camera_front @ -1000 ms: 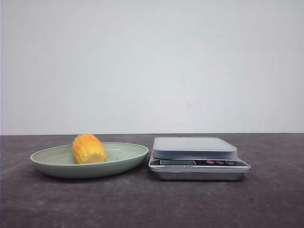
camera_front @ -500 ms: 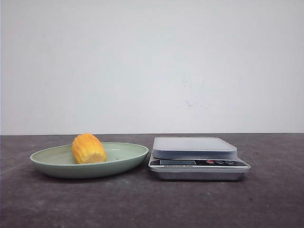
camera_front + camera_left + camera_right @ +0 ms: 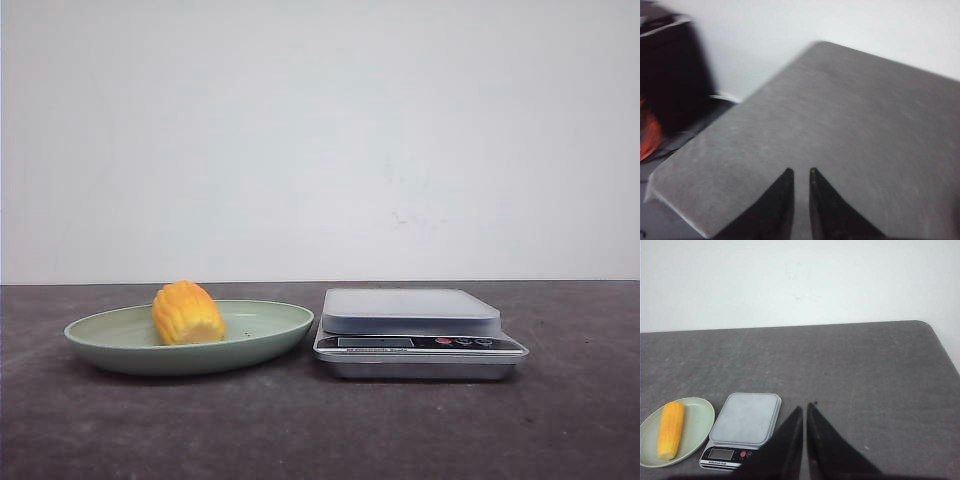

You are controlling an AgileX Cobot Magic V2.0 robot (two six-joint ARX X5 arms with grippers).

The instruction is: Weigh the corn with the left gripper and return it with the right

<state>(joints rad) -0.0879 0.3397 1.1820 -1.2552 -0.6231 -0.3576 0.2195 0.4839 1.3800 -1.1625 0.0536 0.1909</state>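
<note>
The corn [image 3: 187,313] lay on the plate [image 3: 270,340] beside the scale [image 3: 415,332]; both end effectors [image 3: 799,176] [image 3: 805,410] hovered with fingers together.

Bare lab-style test bench: grey table [image 3: 560,420], blank white wall [image 3: 320,140], digital scale [image 3: 415,335].

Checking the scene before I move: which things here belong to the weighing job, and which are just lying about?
For the job: corn, green plate under it, scale, left gripper, right gripper.

Lying about: dark box and orange object beyond the table edge.
</note>
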